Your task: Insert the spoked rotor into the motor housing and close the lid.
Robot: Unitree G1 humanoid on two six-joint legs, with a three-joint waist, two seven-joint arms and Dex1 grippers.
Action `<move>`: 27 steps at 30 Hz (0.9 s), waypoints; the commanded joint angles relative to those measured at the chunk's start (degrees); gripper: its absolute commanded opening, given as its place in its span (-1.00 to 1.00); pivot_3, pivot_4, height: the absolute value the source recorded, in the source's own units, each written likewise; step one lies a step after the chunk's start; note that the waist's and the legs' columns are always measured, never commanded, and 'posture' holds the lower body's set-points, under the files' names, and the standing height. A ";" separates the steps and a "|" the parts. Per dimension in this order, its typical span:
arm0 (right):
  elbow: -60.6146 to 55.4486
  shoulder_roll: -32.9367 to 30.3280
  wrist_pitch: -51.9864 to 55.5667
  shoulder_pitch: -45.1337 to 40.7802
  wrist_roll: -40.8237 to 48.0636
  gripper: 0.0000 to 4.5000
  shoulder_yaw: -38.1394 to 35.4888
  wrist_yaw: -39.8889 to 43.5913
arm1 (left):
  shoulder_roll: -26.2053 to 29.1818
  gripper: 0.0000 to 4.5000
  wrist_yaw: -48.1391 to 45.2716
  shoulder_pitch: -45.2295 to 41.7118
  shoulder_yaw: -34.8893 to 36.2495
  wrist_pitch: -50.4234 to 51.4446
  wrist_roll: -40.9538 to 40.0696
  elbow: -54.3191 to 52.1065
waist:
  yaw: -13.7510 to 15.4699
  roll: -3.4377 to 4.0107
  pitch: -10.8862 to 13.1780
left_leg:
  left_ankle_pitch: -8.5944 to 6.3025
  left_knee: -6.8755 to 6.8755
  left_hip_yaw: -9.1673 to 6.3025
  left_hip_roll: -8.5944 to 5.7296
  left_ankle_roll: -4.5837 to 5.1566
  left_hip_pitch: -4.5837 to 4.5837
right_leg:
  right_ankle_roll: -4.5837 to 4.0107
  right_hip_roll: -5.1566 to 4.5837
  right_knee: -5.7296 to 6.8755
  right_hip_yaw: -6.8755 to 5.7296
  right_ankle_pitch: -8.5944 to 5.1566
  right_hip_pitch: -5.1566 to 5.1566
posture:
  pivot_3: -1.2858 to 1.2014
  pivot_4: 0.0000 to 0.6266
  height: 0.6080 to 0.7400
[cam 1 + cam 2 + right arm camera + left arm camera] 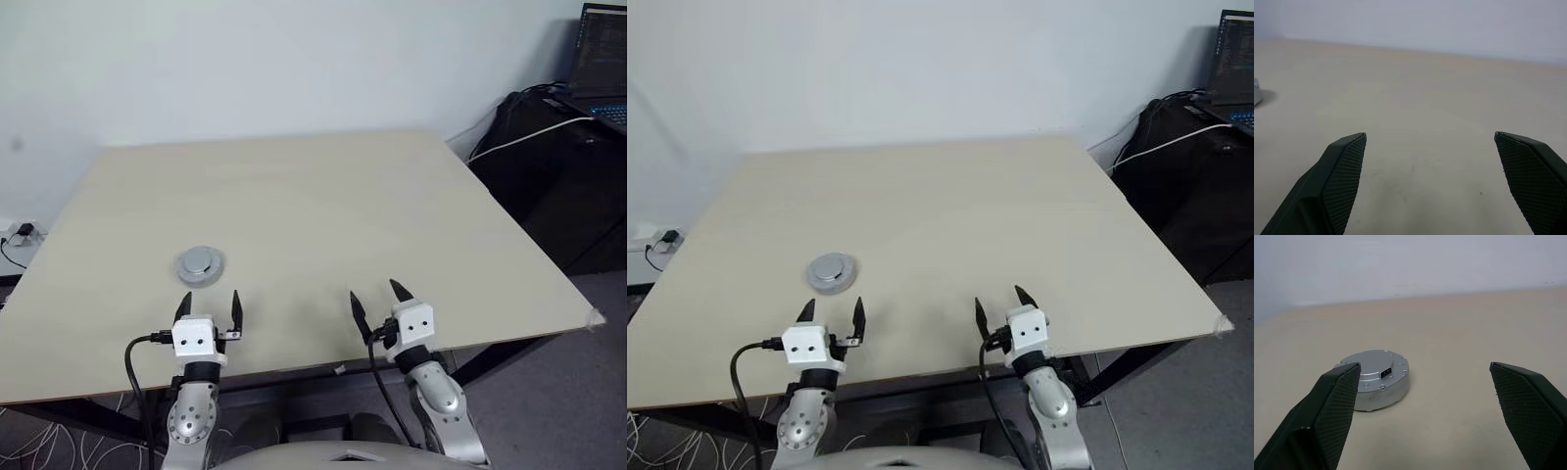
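A round silver motor housing lies flat on the beige table, at its front left, with a closed lid on top and a small dark connector on its rim. The spoked rotor is hidden or out of view. My left gripper hovers open just in front of the housing, a little to its right, apart from it, with nothing between its fingers. Further right, my right gripper stands open over bare table near the front edge, also holding nothing.
A black case with a white cable and a laptop on it stands off the table's right side. A power strip is against the wall at the left. White wall runs behind the table.
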 commanded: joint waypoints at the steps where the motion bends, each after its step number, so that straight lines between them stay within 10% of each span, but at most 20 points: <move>1: -2.05 0.14 -0.24 -0.26 -0.21 1.00 -0.52 -0.65 | -0.30 0.99 -0.03 -0.70 0.35 -1.45 0.22 -0.31 | 0.00 0.00 0.00 | 0.00 0.00 0.00 0.00 0.00 0.00 | 0.00 0.00 0.00 0.00 0.00 0.00 | 0.03 -1.00 1.00; 27: -11.62 1.16 8.87 0.59 -2.28 1.00 1.54 -2.50 | -1.18 0.99 -2.68 -2.11 1.28 -1.16 -1.96 2.38 | 0.12 0.01 -0.03 | 0.03 0.00 -0.01 0.00 0.05 0.02 | 0.00 0.03 0.03 -0.02 0.00 0.00 | 0.03 -1.00 1.00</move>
